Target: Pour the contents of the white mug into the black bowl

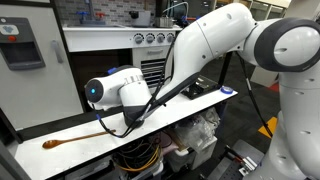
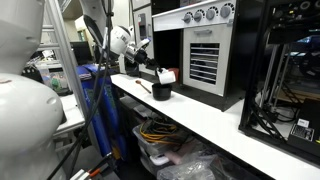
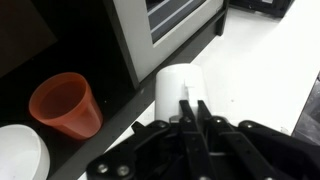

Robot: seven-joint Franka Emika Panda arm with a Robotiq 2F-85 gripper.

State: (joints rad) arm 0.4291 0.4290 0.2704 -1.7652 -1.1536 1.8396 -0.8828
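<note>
**Operator:** What is the state of the gripper (image 3: pixel 195 104)?

**Technician:** In the wrist view we see both fingers (image 3: pixel 188 115) standing close together, with only a thin slit between them. A white cylindrical body (image 3: pixel 176 84) sits right at the fingertips. The jaws hold it.

**Operator:** Where is the white mug (image 2: pixel 168 76)?

**Technician:** In an exterior view we find it tilted over the black bowl (image 2: pixel 161 93), close to the front of the appliance with knobs (image 2: pixel 205 55). The bowl stands on the white table (image 2: pixel 225 122). The gripper is beside the mug, on the side away from the appliance. The mug is raised off the table.

**Operator:** What else do we record?

**Technician:** In the wrist view a red-orange cup (image 3: pixel 68 104) stands upright against a dark ground. Just beside it is a round white shape (image 3: pixel 20 155), cut off by the corner of the frame. The white item at the fingertips in that view is the mug. In an exterior view a wooden spoon (image 1: pixel 75 137) lies flat on the table, and the arm (image 1: pixel 200 50) hides the gripper, the mug and the bowl.
</note>
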